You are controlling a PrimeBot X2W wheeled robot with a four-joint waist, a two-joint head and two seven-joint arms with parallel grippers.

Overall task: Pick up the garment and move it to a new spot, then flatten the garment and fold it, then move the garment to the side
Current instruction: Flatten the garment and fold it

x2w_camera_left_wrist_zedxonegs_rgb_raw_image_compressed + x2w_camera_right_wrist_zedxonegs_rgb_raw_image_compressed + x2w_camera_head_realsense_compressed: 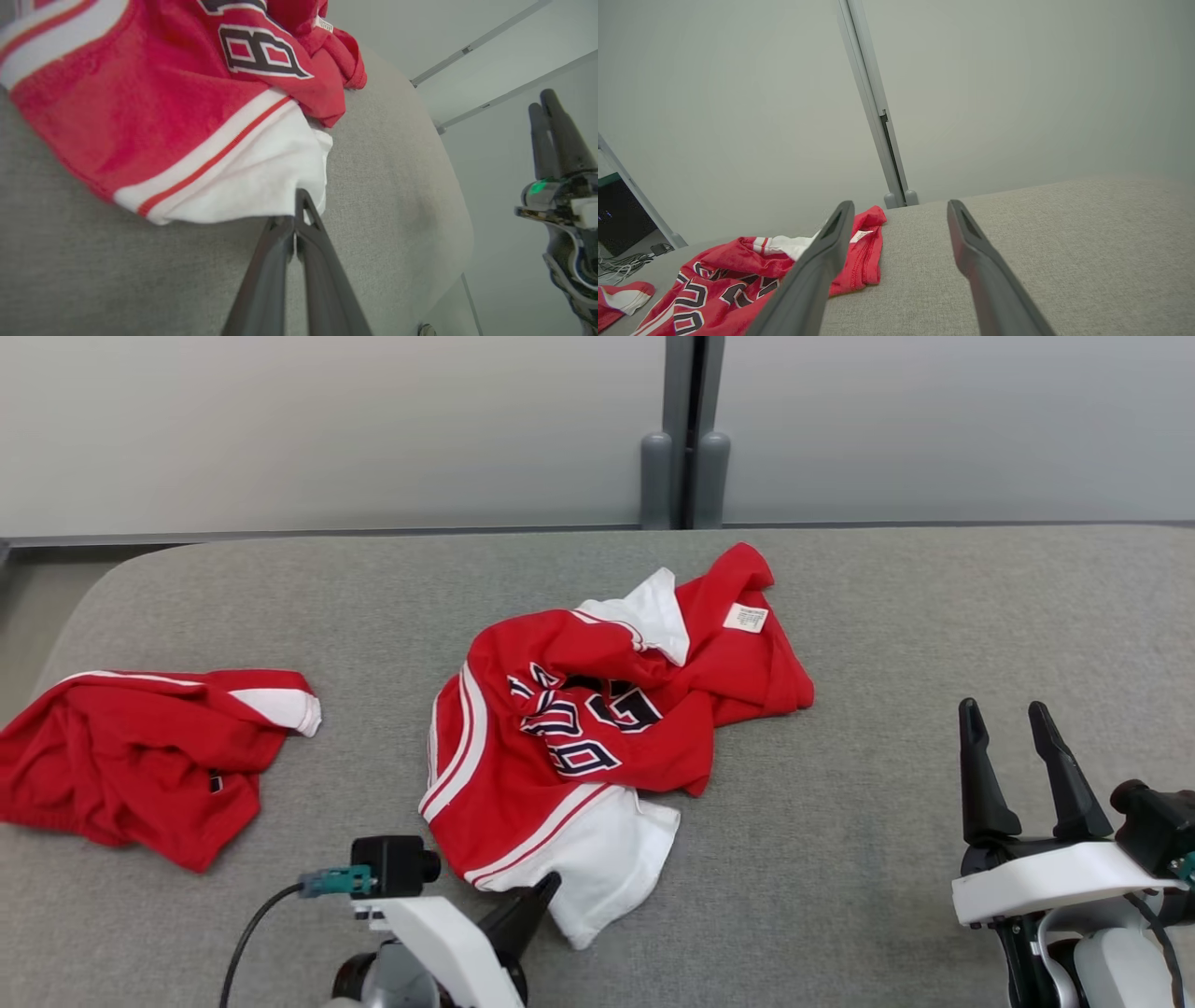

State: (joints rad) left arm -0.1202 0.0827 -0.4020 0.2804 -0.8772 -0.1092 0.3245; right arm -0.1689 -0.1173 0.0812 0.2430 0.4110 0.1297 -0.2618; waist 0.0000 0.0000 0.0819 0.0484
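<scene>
A crumpled red garment [597,728] with white trim and dark lettering lies in the middle of the grey padded table [887,616]. My left gripper [546,889] is at its near white hem. In the left wrist view the garment [163,116] spreads above the left gripper [299,210], whose fingers are pressed together with the white edge pinched at their tips. My right gripper [1004,707] stands open over bare table to the right, well apart from the cloth. The right wrist view has the right gripper [900,205] spread wide, with the garment [738,270] at the lower left.
Another red and white piece of clothing [140,756] lies at the table's left end. A grey wall with a vertical post [686,476] runs behind the table. The open right gripper [551,107] stands at the left wrist view's right side.
</scene>
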